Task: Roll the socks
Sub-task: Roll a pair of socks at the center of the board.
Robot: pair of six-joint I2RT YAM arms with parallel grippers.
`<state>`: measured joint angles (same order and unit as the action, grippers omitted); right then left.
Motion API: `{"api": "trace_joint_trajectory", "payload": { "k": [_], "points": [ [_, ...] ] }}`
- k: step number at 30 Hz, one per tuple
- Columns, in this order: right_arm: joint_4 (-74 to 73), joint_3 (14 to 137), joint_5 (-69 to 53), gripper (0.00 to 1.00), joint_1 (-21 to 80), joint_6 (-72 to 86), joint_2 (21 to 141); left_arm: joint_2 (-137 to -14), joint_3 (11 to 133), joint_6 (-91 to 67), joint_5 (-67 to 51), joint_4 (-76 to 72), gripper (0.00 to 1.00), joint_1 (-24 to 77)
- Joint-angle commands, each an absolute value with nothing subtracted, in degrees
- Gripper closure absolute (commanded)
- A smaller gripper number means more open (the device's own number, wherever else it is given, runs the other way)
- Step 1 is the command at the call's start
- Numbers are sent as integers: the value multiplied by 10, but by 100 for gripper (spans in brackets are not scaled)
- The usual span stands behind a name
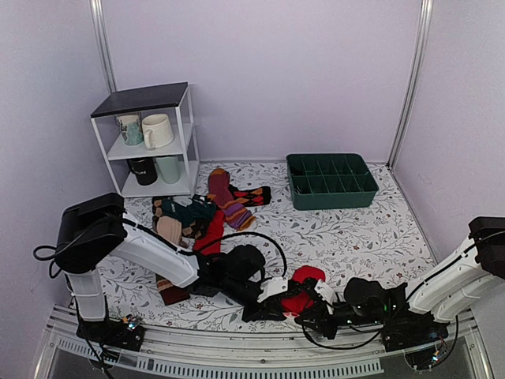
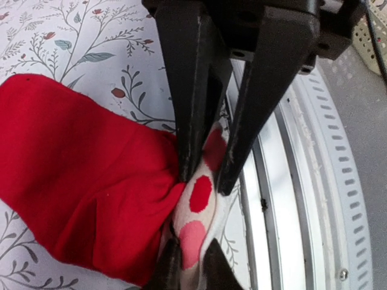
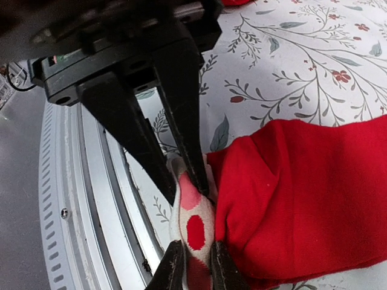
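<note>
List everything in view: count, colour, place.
red socks: one bundle, bright red with a cream, red-dotted cuff, near table edge between the grippers
other socks: one pile, count unclear, mixed colours, left of centre
shelf: one, white with dark top, back left
mugs: four, patterned, cream, black, pale green, on the shelf
tray: one, green, many compartments, back right
table: one, floral-patterned surface
left gripper: one, black, shut on the red socks
right gripper: one, black, shut on the red socks
</note>
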<state>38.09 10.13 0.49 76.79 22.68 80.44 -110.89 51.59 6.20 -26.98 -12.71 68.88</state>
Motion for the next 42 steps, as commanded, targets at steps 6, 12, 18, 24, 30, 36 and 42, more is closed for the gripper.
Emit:
{"api": "trace_joint_trajectory", "payload": {
  "k": [6, 12, 18, 24, 30, 36, 42],
  "points": [
    [361, 62, -25, 86, 752, 286, 827, -1039, 434, 60, -124, -94, 72, 685],
    [363, 69, -111, 87, 699, 317, 848, -923, 337, 128, -77, -223, 76, 707],
    [357, 87, -249, 87, 614, 357, 877, -863, 272, 248, -62, -349, 69, 739],
    [297, 128, -340, 87, 556, 366, 898, -940, 341, 315, -114, -309, 66, 747],
    [254, 146, -371, 87, 536, 347, 906, -1000, 373, 334, -128, -315, 58, 751],
    [247, 153, -382, 87, 530, 338, 920, -1033, 391, 351, -127, -298, 58, 758],
    [246, 156, -385, 87, 529, 336, 931, -1058, 393, 367, -87, -335, 58, 763]
  ]
}}
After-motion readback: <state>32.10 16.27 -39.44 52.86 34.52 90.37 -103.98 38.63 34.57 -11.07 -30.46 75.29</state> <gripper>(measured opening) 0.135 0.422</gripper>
